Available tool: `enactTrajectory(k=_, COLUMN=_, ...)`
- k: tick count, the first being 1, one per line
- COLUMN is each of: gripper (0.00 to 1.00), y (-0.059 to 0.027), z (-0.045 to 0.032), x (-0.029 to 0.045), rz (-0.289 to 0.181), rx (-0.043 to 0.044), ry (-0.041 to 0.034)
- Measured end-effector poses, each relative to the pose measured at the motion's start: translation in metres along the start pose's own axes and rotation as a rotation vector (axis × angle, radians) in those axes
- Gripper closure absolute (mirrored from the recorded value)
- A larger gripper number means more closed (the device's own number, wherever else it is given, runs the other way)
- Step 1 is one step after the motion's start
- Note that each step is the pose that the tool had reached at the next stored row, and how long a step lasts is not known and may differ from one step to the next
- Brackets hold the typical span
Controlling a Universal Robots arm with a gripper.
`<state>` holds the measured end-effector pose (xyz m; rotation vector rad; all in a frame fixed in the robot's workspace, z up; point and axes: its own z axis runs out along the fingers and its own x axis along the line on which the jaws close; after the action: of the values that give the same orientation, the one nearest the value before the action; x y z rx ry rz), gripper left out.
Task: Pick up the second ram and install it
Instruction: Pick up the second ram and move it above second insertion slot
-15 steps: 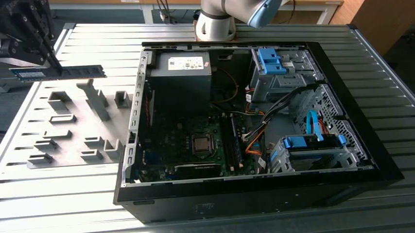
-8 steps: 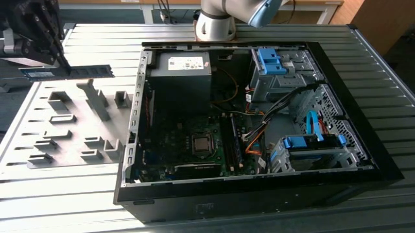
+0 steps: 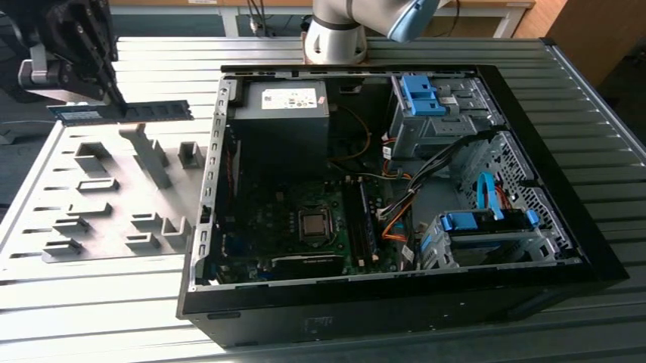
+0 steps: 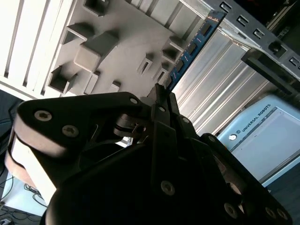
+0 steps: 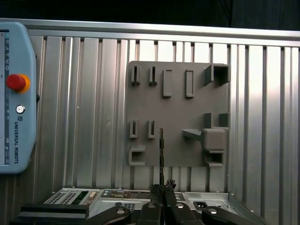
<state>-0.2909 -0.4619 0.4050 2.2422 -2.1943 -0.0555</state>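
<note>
The gripper is clamping the ram between its fingers, gripping it near its middle. The stick is lying level and long-side out, reaching toward the exterior view's right. In that view the ram is hanging over the far part of the grey plate, above the raised blocks and looking clear of them. It is sitting well to the exterior view's left of the open case.

In the second wrist view the fingers are pinching together on the blue-green ram. Its row of dark chips is running away from the gripper over the plate and the ribbed table.

In the first wrist view the ram is showing edge-on, a thin dark line rising from the gripper across the plate. The pendant is lying on the table beside the plate, apart from it.

Back in the exterior view, the case is lying on its side on the table with its board facing up. The ram is outside the case, not over the board.
</note>
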Motion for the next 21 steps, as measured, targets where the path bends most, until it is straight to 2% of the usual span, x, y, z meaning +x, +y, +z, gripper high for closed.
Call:
enactTrajectory(k=6, gripper=0.86, y=-0.0100, z=-0.0003, x=0.0002, rz=0.000, rx=0.0000, ry=0.0000)
enactTrajectory(k=21, gripper=0.86, y=-0.0230, z=-0.0006, x=0.0005, rz=0.000, rx=0.0000, ry=0.0000)
